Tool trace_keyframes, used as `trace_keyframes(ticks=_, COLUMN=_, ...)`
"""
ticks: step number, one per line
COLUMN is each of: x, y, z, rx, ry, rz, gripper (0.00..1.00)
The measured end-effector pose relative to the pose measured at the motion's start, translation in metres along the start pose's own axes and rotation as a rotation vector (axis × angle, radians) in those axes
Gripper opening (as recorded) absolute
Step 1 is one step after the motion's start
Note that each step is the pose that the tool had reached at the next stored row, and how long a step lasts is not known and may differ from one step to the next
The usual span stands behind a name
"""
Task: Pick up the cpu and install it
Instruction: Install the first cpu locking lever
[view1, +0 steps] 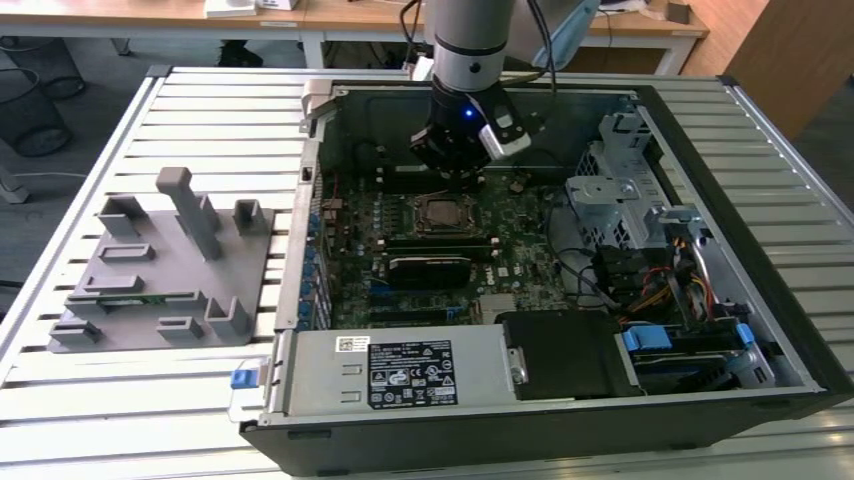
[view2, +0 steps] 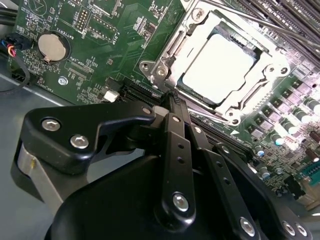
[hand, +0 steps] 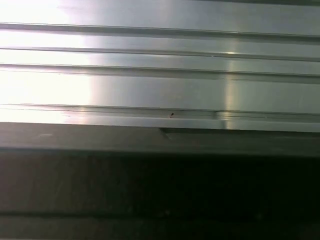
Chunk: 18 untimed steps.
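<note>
The cpu (view2: 216, 67) lies flat in the motherboard socket (view2: 165, 52), its shiny silver top framed by the socket's metal plate. In the exterior view the cpu (view1: 438, 213) sits mid-board inside the open computer case. My gripper (view2: 172, 99) hangs just beside the socket's edge, its black fingers (view2: 176, 131) drawn together and shut with nothing between them. From the exterior view the gripper (view1: 455, 172) is a little behind the socket, low over the board.
The open case (view1: 787, 330) holds a power supply (view1: 400, 372), drive cage (view1: 607, 195) and cables. A grey parts fixture (view1: 160, 270) stands on the slatted table (hand: 160, 75) at the exterior view's left. A coin battery (view2: 52, 46) sits on the board.
</note>
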<state>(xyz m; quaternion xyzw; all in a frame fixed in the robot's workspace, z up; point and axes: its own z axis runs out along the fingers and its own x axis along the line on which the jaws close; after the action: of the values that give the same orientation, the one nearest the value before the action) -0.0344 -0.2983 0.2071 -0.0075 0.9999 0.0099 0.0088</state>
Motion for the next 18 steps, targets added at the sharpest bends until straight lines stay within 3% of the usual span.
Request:
trace_keyframes(ticks=9, x=0.0001, y=-0.0001, z=0.0066, rx=0.0, ry=0.0001, rz=0.0, gripper=0.11)
trace_keyframes(ticks=18, x=-0.0001, y=-0.0001, z=0.0058, rx=-0.0001, ry=0.0001, rz=0.0, gripper=0.11)
